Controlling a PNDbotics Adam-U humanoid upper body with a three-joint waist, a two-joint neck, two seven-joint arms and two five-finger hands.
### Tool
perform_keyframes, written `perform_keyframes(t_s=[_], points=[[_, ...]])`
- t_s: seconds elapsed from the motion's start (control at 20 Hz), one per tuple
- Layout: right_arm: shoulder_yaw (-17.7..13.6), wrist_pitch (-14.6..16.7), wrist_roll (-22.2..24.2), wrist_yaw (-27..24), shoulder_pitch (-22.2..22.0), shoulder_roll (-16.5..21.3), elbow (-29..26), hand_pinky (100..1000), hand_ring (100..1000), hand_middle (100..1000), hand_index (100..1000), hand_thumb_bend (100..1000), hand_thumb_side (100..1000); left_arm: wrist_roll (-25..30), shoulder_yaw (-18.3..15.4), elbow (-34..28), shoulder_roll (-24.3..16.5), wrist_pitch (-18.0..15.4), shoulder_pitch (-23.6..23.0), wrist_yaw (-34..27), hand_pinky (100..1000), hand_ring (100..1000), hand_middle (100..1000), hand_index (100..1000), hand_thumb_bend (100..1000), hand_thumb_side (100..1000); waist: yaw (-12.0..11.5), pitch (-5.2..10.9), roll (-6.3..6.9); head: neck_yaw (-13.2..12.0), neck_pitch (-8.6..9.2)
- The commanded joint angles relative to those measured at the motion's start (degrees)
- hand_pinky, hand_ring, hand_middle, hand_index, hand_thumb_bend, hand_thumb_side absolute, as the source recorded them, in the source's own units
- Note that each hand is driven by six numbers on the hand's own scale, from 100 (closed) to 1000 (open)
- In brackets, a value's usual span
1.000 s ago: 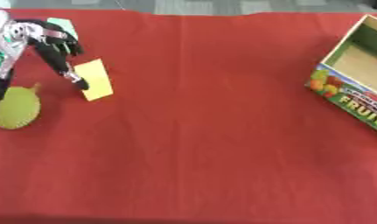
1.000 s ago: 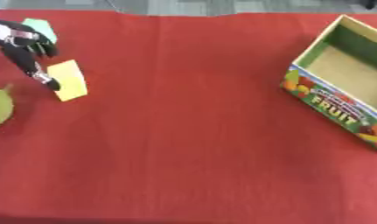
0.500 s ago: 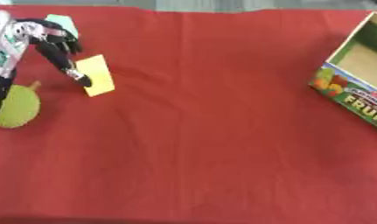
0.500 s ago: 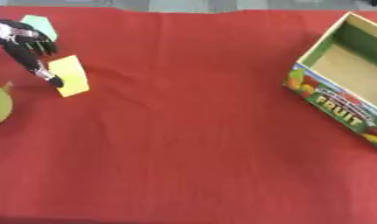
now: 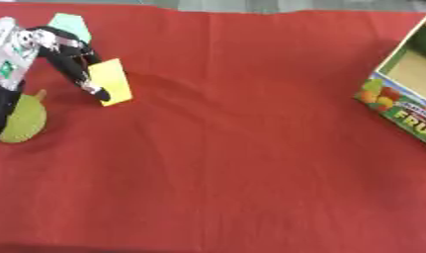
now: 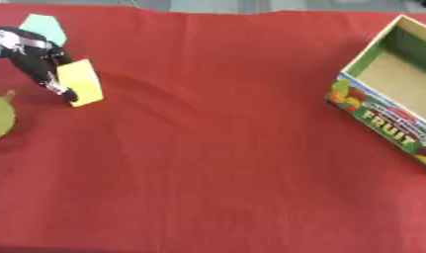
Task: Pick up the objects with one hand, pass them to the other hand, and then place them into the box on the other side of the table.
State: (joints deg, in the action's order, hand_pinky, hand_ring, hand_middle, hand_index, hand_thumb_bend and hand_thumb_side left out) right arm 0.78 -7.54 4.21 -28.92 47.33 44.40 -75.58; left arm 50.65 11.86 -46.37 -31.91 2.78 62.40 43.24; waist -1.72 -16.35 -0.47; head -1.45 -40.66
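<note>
So far your left robot hand (image 5: 73,66) is only pinching the yellow block (image 5: 110,81) far across the counter (image 5: 233,148) from the still-empty box (image 6: 391,94); handover and placing remain, with the green fruit (image 5: 24,120) still lying just beside that block.

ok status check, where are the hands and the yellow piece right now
Left hand at far left, fingers on yellow block. Right hand not in view. Fruit box open at far right, red cloth between bare. Green fruit beside the hand.
</note>
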Motion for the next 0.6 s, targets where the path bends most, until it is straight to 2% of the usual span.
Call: perform_keyframes(t_s=[0.05,0.4,0.55,0.6], points=[[-0.51,-0.22,0.03,0.5,0.55,1.27,-1.03,810,869,853,931,151,527,0.4,0.23,-1.26,-0.63,-0.53,0.78,-1.18,855,834,774,879,724,407,0.19,0.96,-0.05,-0.23,0.85],[-0.4,-0.35,0.34,0.38,0.21,1.05,-1.28,810,868,851,929,145,532,-1.41,0.08,-0.61,-0.17,-0.93,0.54,0.39,837,817,752,842,627,434,0.47,0.79,0.0,-0.21,1.54],[-0.43,-0.32,0.27,0.39,0.02,1.06,-1.43,811,868,851,928,141,535,-2.99,0.01,-0.55,0.04,-0.19,0.52,0.76,806,772,686,765,495,435,0.49,0.79,-0.06,-0.23,1.61],[-0.45,-0.33,0.27,0.35,-0.03,1.04,-1.45,811,868,851,928,141,536,-3.4,0.03,-0.56,0.12,0.02,0.52,0.8,784,744,647,728,416,417,0.5,0.81,-0.07,-0.28,1.64]])
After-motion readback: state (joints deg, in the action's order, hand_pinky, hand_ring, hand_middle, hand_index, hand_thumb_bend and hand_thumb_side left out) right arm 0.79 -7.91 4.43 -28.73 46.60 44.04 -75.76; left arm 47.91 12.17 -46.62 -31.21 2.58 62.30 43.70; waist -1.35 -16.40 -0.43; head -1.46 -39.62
